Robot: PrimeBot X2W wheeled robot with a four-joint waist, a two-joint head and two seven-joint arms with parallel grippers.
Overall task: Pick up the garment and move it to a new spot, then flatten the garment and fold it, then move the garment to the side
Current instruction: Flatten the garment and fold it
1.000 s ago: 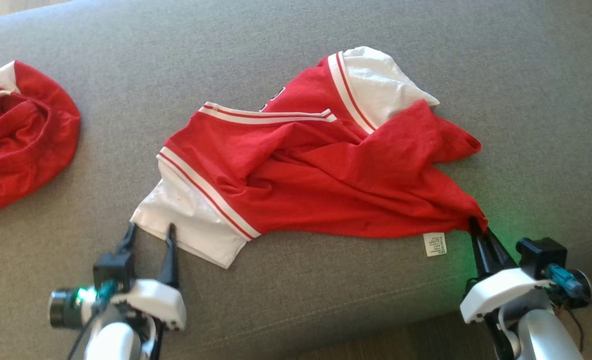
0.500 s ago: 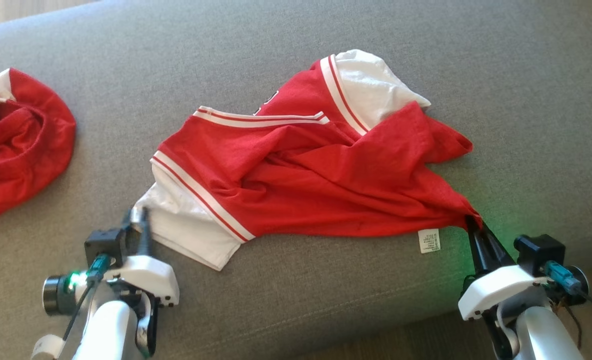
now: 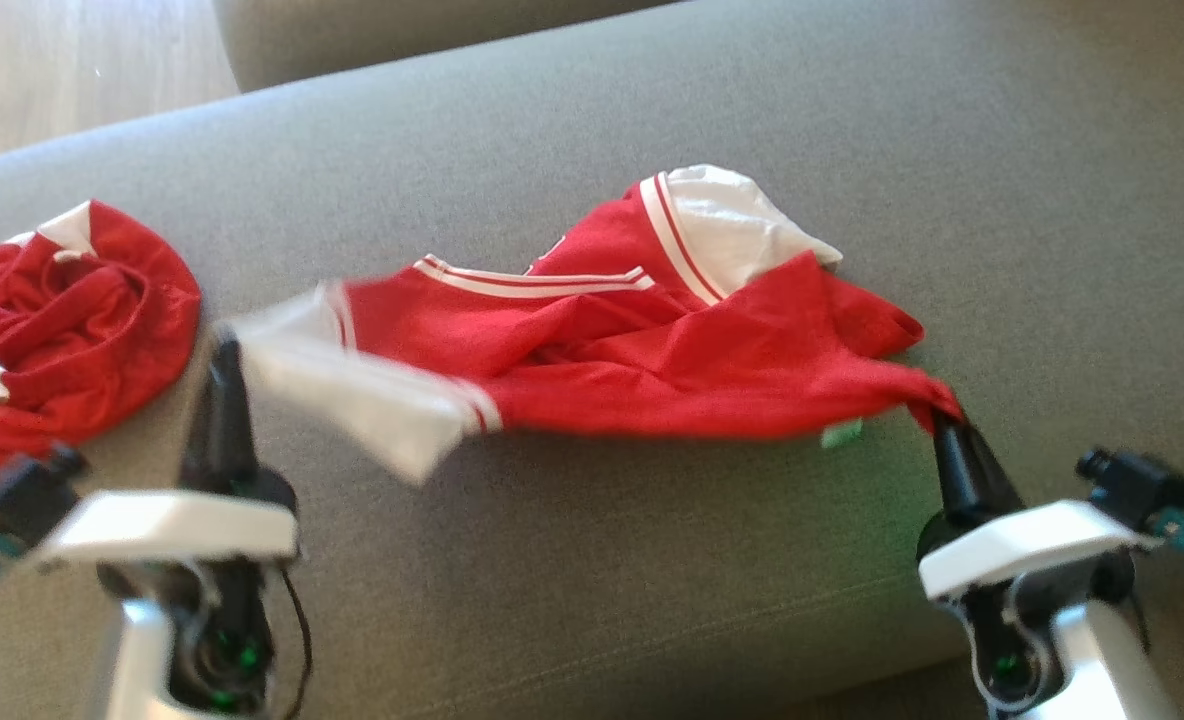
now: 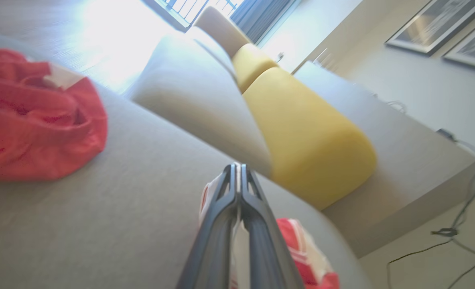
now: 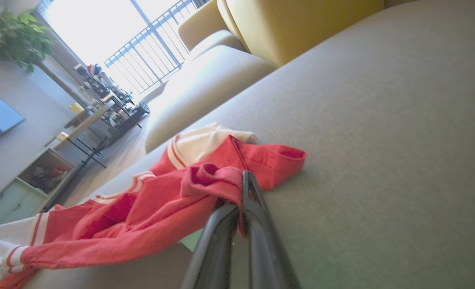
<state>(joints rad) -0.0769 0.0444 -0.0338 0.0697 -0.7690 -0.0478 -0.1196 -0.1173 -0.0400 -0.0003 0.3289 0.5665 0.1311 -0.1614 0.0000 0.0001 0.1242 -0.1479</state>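
At the far left of the head view you have a crumpled red heap [image 3: 62, 320] on the grey sofa seat [image 3: 592, 580], well apart from your work. It sits lower in the frame than a second ago, as does the sofa's far edge, so the camera has tilted and the heap has not shifted. Just right of it, your left gripper [image 3: 224, 345] has changed. A second ago its jaws stood apart at the edge of the white sleeve [image 3: 352, 385]. Now they are pressed together on that sleeve's corner, and the left wrist view shows a sliver of white cloth caught between the fingers [image 4: 219, 233]. The garment [image 3: 652, 340] lies across the middle of the frame. Its left sleeve earlier lay flat and is now drawn out leftward, blurred. At lower right your right gripper [image 3: 942, 420] is clamped on the red hem corner as before, beside the small label [image 3: 840, 434].
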